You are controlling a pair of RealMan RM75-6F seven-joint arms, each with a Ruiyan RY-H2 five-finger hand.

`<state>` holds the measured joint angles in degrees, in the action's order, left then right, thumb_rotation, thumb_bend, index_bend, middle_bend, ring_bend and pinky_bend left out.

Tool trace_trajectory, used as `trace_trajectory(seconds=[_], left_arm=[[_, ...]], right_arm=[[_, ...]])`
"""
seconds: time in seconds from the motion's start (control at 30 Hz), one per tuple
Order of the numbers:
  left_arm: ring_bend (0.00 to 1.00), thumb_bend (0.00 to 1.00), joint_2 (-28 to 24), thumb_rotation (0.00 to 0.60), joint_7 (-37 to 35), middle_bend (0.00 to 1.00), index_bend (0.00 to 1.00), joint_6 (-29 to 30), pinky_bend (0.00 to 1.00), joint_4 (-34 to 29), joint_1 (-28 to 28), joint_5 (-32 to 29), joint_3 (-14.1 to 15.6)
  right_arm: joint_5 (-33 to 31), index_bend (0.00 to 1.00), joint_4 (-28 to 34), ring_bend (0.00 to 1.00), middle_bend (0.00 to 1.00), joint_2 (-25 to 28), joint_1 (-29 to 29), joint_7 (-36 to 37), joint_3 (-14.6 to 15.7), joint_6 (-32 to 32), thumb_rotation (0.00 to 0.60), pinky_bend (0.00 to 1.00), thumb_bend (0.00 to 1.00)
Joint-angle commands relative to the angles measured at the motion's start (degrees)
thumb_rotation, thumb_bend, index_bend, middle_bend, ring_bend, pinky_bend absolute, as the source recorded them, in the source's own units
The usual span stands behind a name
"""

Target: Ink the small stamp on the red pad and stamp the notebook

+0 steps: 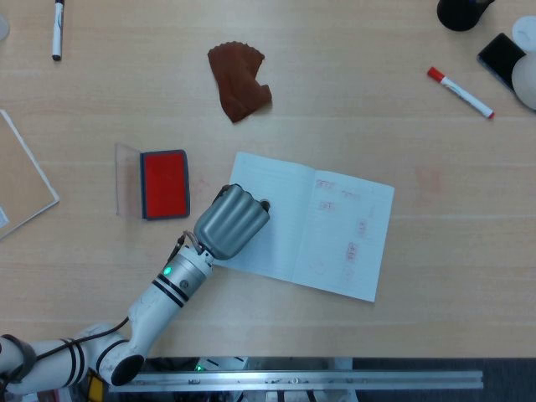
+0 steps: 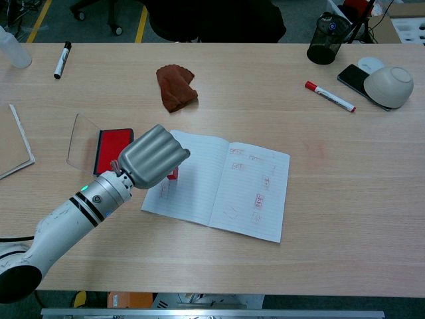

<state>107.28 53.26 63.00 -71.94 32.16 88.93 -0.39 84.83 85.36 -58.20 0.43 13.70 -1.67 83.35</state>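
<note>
My left hand [image 1: 229, 221] [image 2: 153, 157] hangs over the left page of the open notebook [image 1: 335, 234] [image 2: 246, 186], fingers curled around the small red stamp [image 2: 172, 174], which peeks out beneath it in the chest view. A faint red mark [image 2: 163, 190] shows on the left page just below the hand. The right page carries several red stamp marks. The red ink pad [image 1: 165, 183] [image 2: 110, 147] lies open to the left of the notebook, its clear lid [image 2: 82, 140] folded out. My right hand is in neither view.
A brown cloth [image 1: 239, 80] lies beyond the notebook. A red marker [image 1: 461, 92], a phone, a bowl [image 2: 390, 86] and a dark cup [image 2: 325, 40] sit at the far right. A black marker [image 1: 58, 29] and a board [image 1: 21, 180] are at the left.
</note>
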Motion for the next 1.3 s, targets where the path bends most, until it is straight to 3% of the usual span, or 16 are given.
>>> trace_trajectory(seconds=[0.03,0.4,0.8,1.3], left_arm=[[0.98,0.27,0.86,0.600,-0.75,0.96,0.59,-0.06,1.00,1.49,0.08,0.07,0.27],[0.98,0.27,2.94,0.600,-2.09,0.96,0.58,-1.11,1.00,5.10,0.28,-0.77,0.53],[0.98,0.27,3.15,0.600,-0.75,0.96,0.57,-1.77,1.00,4.73,0.47,-1.86,0.44],[0.98,0.27,-1.37,0.600,2.03,0.96,0.57,0.19,1.00,-3.59,2.53,-0.47,-2.11]], right_arm=[[-0.02,0.15,0.06,0.18,0.28,0.03,-0.01,-0.07,-0.01,-0.02,0.600,0.22,0.30],[-0.11,0.15,0.23,0.18,0.28,0.03,0.03,-0.36,-0.07,-0.25,0.600,0.22,0.30],[-0.26,0.15,0.16,0.18,0.28,0.07,-0.28,-0.21,-0.12,0.03,0.600,0.22,0.30],[0.24,0.15,-0.76,0.18,0.28,-0.39,-0.57,1.04,-0.08,0.57,0.600,0.22,0.30]])
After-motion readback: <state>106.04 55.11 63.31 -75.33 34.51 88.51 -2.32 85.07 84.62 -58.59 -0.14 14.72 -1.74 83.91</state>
